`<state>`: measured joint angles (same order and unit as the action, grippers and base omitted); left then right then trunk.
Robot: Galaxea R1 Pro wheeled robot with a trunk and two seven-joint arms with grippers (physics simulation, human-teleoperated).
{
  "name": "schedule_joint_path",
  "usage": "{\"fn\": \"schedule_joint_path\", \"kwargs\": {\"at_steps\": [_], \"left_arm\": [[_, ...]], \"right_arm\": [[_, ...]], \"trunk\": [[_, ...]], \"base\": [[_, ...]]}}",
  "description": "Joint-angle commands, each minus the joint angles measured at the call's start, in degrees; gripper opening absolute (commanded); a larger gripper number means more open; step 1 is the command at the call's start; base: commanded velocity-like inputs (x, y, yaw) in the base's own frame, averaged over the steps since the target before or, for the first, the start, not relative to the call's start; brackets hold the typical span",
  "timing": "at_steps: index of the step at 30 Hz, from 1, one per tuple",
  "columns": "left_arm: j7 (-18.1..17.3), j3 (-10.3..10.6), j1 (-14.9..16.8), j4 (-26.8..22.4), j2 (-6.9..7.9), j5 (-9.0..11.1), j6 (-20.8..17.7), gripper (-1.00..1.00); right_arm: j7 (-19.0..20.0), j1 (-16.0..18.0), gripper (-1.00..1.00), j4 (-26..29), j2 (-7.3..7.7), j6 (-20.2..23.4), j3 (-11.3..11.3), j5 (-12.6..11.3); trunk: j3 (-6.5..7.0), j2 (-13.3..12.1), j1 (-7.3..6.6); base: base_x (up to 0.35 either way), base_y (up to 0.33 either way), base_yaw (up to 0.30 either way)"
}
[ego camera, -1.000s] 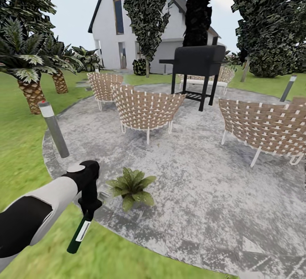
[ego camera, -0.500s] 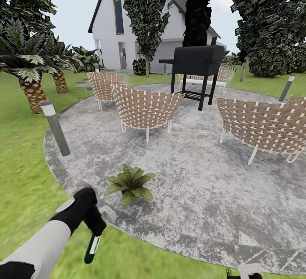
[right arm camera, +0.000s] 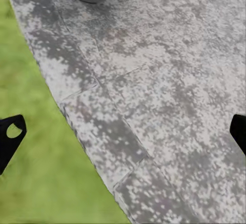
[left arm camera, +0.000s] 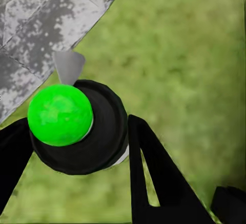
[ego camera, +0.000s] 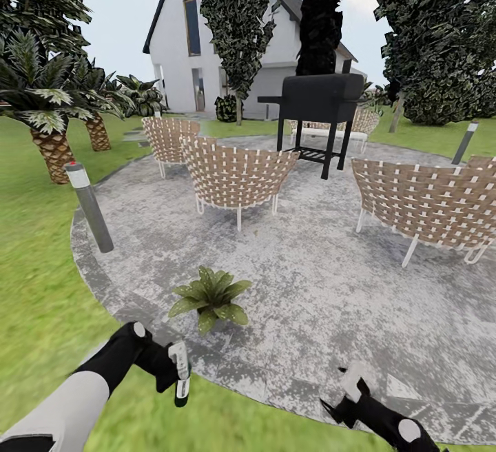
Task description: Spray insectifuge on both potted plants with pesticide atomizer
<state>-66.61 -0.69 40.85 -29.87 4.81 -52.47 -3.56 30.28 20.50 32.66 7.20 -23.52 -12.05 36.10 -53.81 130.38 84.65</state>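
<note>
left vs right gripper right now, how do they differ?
The left gripper is shut on the pesticide atomizer; the right gripper is open and holds nothing. The left hangs over the lawn's edge, in front of the potted plant; the right is over the patio. Both are black and low in the head view.

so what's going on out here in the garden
The robot's left gripper is holding the pesticide atomizer low over the edge of the paved patio, just short of a small potted plant. The right gripper is open and empty, hovering above the patio's edge. Woven chairs and a black grill stand farther back.
</note>
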Motion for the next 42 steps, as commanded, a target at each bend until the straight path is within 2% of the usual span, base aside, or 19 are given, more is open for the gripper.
{"fn": "schedule_joint_path", "kwargs": {"at_steps": [1, 3, 4, 7, 8, 11, 13, 19, 21, 22, 25, 27, 29, 32, 34, 36, 39, 42], "left_arm": [[-0.27, 0.76, 0.02, -0.01, -0.06, -0.24, 0.72, -1.00], [-0.27, 2.00, 0.02, 0.95, -0.25, -0.40, 2.34, -1.00], [-0.27, 2.26, 0.02, 1.55, -0.35, -0.46, 2.68, -1.00], [-0.27, 2.73, 0.02, 2.22, -0.71, -0.51, 2.97, -1.00], [-0.27, 3.42, 0.02, 2.28, -1.22, -0.54, 2.97, -1.00], [-0.27, 6.67, 0.02, 2.34, -2.84, -0.72, 2.83, -1.00], [-0.27, 8.18, 0.02, 2.34, -3.21, -0.81, 2.72, -1.00], [-0.27, 9.09, 0.02, 2.36, -3.23, -0.87, 2.60, -1.00], [-0.21, 9.12, 0.02, 2.35, -3.23, -0.87, 2.60, -1.00], [-0.18, 9.10, 0.02, 2.33, -3.25, -0.87, 2.60, -1.00], [1.08, 8.88, 0.02, 2.28, -3.34, -0.87, 2.65, -1.00], [2.45, 8.80, 0.02, 2.27, -3.39, -0.71, 2.70, -1.00], [2.87, 8.78, 0.02, 2.27, -3.48, -0.64, 2.87, -1.00], [3.04, 8.81, -0.03, 2.27, -4.05, -0.62, 3.35, -1.00], [3.06, 9.35, -0.06, 2.31, -4.65, -0.58, 4.94, -1.00], [3.19, 10.87, -0.07, 2.34, -5.48, -0.57, 6.44, -1.00], [5.21, 11.60, -0.07, 2.35, -7.41, -0.81, 6.91, -1.00], [6.70, 11.95, -0.07, 2.36, -8.23, -0.73, 6.94, -1.00]], "right_arm": [[3.20, 0.05, 1.00, 1.58, -0.23, -0.37, 0.17, 1.22], [9.53, 0.06, 1.00, 6.39, -0.80, -0.27, 1.60, 1.91], [11.92, 0.06, 1.00, 8.29, -1.56, -0.23, 2.37, 2.02], [16.76, 0.06, 1.00, 10.89, -3.94, -0.14, 3.33, 2.14], [17.78, 0.06, 1.00, 11.23, -4.60, -0.13, 3.44, 2.18], [18.69, 0.06, 1.00, 12.34, -6.35, -0.12, 3.57, 2.21], [18.94, 0.06, 1.00, 12.98, -7.20, -0.12, 3.68, 2.21], [18.92, 0.06, 1.00, 13.21, -7.63, -0.12, 7.61, 2.22], [18.93, 0.06, 1.00, 13.23, -7.69, -0.12, 8.23, 2.22], [18.93, 0.06, -1.00, 13.26, -7.75, -0.09, 8.35, 2.20], [18.88, 0.06, -1.00, 13.63, -9.23, 1.03, 8.58, 2.25], [19.23, 0.06, -1.00, 14.22, -10.68, 5.02, 8.67, 2.25], [20.41, 0.06, -1.00, 15.17, -11.51, 7.89, 8.69, 2.23], [21.52, 0.06, -1.00, 16.69, -12.15, 9.26, 8.70, 2.22], [21.69, 0.06, -1.00, 17.17, -12.33, 9.47, 8.71, 2.22], [21.73, 0.06, -1.00, 17.33, -12.39, 9.53, 8.71, 2.22], [21.75, 0.06, -1.00, 18.20, -12.61, 9.56, 8.71, 2.22], [21.75, 0.06, -1.00, 18.49, -13.66, 9.57, 8.71, 2.22]], "trunk": [[-0.06, 0.02, -0.01], [-0.06, 0.02, -0.01], [-0.06, 0.02, -0.01], [-0.06, 0.02, -0.01], [-0.06, 0.02, -0.01], [-0.06, 0.02, -0.01], [-0.06, 0.02, -0.01], [-0.06, 0.02, -0.01], [-0.06, 0.02, -0.01], [-0.06, 0.02, -0.01], [-0.06, 0.02, -0.01], [-0.06, 0.02, -0.01], [-0.06, 0.02, -0.01], [-0.06, 0.02, -0.01], [-0.06, 0.02, -0.01], [-0.06, 0.02, -0.01], [-0.06, 0.02, -0.01], [-0.06, 0.02, -0.01]], "base": [[0.000, 0.000, 0.000], [0.000, 0.000, 0.000], [0.000, 0.000, 0.000], [0.000, 0.000, 0.000], [0.000, 0.000, 0.000], [0.000, 0.000, 0.000], [0.000, 0.000, 0.000], [0.000, 0.000, 0.000], [0.000, 0.000, 0.000], [0.000, 0.000, 0.000], [0.000, 0.000, 0.000], [0.000, 0.000, 0.000], [0.000, 0.000, 0.000], [0.000, 0.000, 0.000], [0.000, 0.000, 0.000], [0.000, 0.000, 0.000], [0.000, 0.000, 0.000], [0.000, 0.000, 0.000]]}}
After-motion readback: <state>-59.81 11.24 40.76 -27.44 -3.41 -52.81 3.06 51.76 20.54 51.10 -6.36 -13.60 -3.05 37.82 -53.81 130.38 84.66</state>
